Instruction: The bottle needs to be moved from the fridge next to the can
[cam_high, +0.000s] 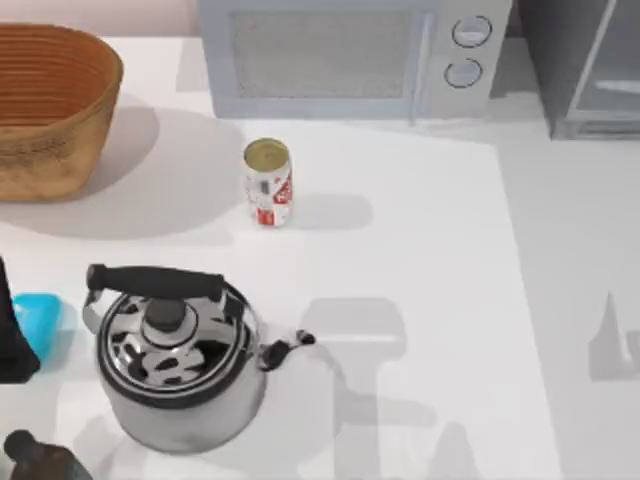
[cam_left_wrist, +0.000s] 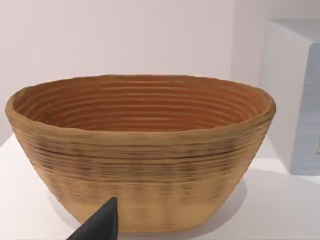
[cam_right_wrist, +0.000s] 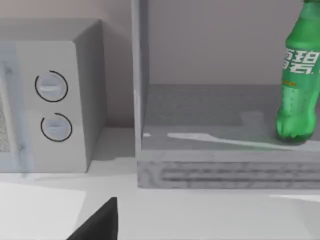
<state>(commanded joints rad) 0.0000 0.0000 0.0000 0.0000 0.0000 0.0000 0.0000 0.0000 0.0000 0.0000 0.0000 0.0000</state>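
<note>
Bottle: green translucent, pale label band, standing upright on the fridge floor, toward one side of the open compartment, seen in the right wrist view. Fridge, top view: grey box at the far right corner of the surface. Can: white with red markings, dull gold top, upright near the middle of the surface, in front of the microwave, well apart from the fridge. Microwave: pale grey, two round knobs, just beside the fridge on its left. Basket: woven, brown, far left corner. Kettle: polished metal, black handle, near left, spout pointing right. Blue object: at the left edge beside the kettle. Dark brown bottle top: near left corner. Left pincer: one dark fingertip before the basket, opening cannot be told. Right pincer: one dark fingertip facing the fridge, opening cannot be told.
</note>
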